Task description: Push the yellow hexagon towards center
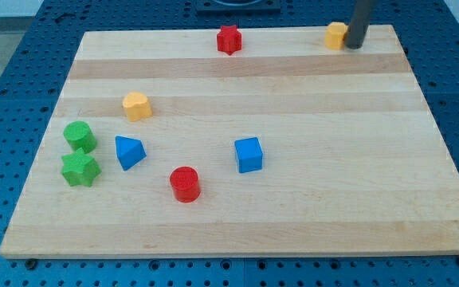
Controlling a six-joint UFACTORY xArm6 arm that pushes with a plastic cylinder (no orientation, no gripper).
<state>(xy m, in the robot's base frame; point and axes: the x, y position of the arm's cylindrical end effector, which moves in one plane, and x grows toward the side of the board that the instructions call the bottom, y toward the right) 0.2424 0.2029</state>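
**Tip at the yellow hexagon, top right of the board**

We have the small yellow hexagonal block (335, 35) sitting near the view's top-right corner of the pale wooden board (309, 215), close to its top edge. Our tool is the straight dark rod, no jaws to spread or press, and it pinches nothing. My tip (353, 46) is just to the view's right of the yellow hexagon — looks like touching, but the rod covers that side of the block, so we can't say for sure.

Rest of the layout:
- Small red star-shaped block (229, 39) near the top edge, well to the view's left of the hexagon.
- Yellow heart-shaped block (136, 105) on the left half, above the green pair.
- Green cylinder block (80, 135) near the left edge, with the green star-shaped block (80, 169) directly below it — just beside, possibly touching.
- Blue triangular block (129, 151) just to the right of the two greens, apart from them.
- Red cylinder block (186, 184) lower middle, towards the view's bottom.
- Blue cube block (249, 155) near the board's centre, to the right of and slightly above the red cylinder.

The yellow hexagon is well apart from the blue cube and from the rest of the cluster. The board lies on a blue perforated table surface (6, 96).
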